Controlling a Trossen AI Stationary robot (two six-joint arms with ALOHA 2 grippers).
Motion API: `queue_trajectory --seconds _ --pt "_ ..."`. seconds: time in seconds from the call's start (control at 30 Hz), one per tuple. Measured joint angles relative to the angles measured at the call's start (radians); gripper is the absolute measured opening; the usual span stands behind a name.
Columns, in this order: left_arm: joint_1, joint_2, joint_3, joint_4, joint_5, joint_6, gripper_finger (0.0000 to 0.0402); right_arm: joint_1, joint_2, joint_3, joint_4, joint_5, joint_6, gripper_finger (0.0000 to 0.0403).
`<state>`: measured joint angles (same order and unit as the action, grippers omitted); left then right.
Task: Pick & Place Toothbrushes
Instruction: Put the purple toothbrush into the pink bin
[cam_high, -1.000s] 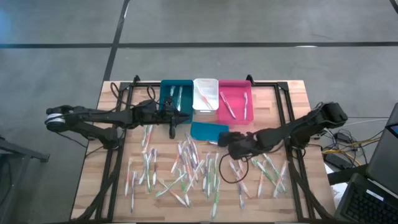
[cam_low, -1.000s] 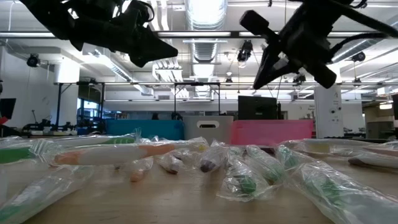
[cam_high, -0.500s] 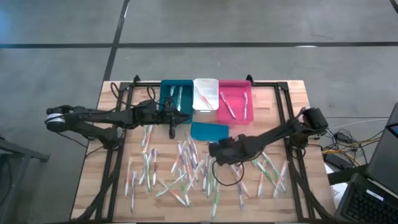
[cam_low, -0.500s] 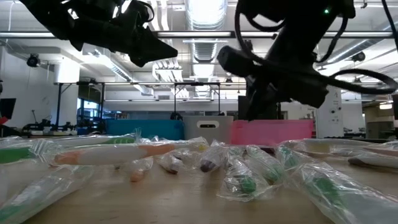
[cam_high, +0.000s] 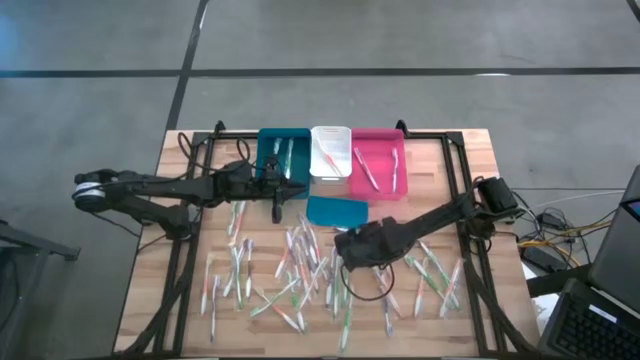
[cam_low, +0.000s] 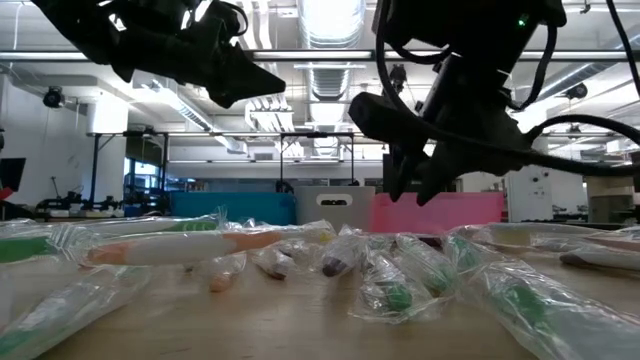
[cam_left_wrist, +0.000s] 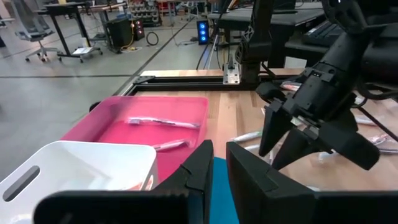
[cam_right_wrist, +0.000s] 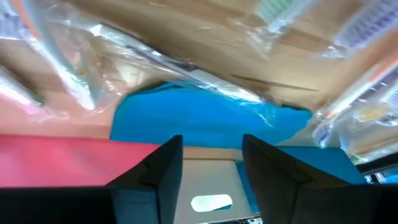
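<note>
Over middle of table (cam_high: 190, 300), my right gripper (cam_high: 345, 250) spread, empty, above heaped toothbrushes (cam_high: 300, 265). Risk: crinkly wrappers overlap, may pinch two or slip. Left gripper (cam_high: 278, 205) near-closed by teal bin (cam_high: 283, 152).

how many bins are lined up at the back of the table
3, side by side along the far edge: a teal bin nearest the left arm, a white bin in the middle, and a pink bin on the right arm's side. Each holds a toothbrush or two.
</note>
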<state>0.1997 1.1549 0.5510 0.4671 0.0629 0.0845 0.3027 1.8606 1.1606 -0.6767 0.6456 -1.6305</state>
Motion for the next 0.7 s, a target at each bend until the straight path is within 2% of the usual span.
queue_trajectory --seconds 0.13,0.27,0.4,0.57,0.63,0.7 --pt "0.0 0.0 0.0 -0.005 0.0 0.0 0.0051 0.001 0.0 -0.004 0.001 -0.037 0.034 0.0178" --pt "0.0 0.0 0.0 -0.007 0.0 -0.001 0.0051 0.0 0.001 0.003 0.09 -0.068 0.412 0.0178" --pt "0.0 0.0 0.0 -0.008 0.0 -0.001 0.0051 0.0 0.001 0.054 0.062 -0.032 0.725 0.0167" --pt "0.0 0.0 0.0 -0.014 0.0 -0.008 0.0051 -0.015 0.0 0.111 0.021 -0.057 1.079 0.015" --pt "0.0 0.0 0.0 -0.014 0.0 -0.013 0.0051 -0.021 0.0 0.13 0.017 -0.096 1.154 0.0144" --pt "0.0 0.0 0.0 -0.014 0.0 -0.014 0.0051 -0.025 0.0 0.141 0.002 -0.126 1.113 0.0137"
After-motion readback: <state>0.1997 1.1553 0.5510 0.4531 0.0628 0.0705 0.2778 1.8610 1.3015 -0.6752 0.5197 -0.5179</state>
